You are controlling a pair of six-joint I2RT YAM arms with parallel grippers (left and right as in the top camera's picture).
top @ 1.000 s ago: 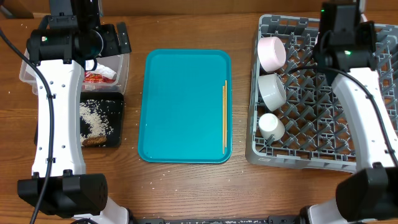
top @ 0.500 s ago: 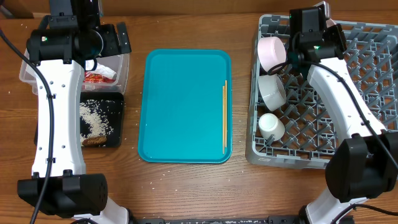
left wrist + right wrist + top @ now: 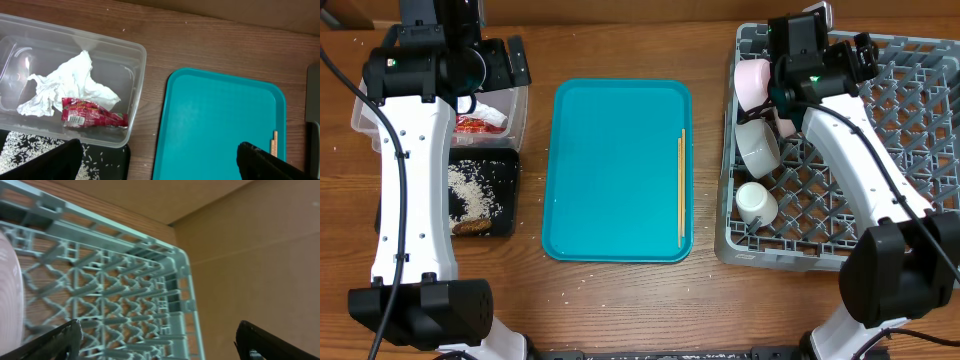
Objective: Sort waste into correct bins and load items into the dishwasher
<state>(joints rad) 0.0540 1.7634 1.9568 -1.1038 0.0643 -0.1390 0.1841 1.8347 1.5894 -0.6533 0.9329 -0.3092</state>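
Observation:
The chopsticks (image 3: 680, 187) lie along the right side of the teal tray (image 3: 616, 170). The grey dish rack (image 3: 880, 190) holds a pinkish-white plate (image 3: 754, 84) on edge, a pale bowl (image 3: 758, 148) and a white cup (image 3: 755, 203) down its left column. My right gripper (image 3: 857, 58) hovers open and empty over the rack's back left corner; in its wrist view the right gripper (image 3: 157, 345) sees lattice (image 3: 115, 305) and the plate rim (image 3: 9, 295). My left gripper (image 3: 160, 165) stands open above the clear tub (image 3: 132, 107), which holds crumpled paper (image 3: 70, 85) and a red wrapper (image 3: 92, 114).
A black tray (image 3: 505, 200) in front of the clear tub carries loose rice (image 3: 472, 188) and a brown lump (image 3: 472, 226). Scattered grains dot the wooden table (image 3: 620, 300). A cardboard wall (image 3: 250, 240) stands behind the rack.
My right arm has swung left along the back of the rack, from its far side to beside the plate. The left arm has stayed put; a pinkish plate has been moved left and set in the rack.

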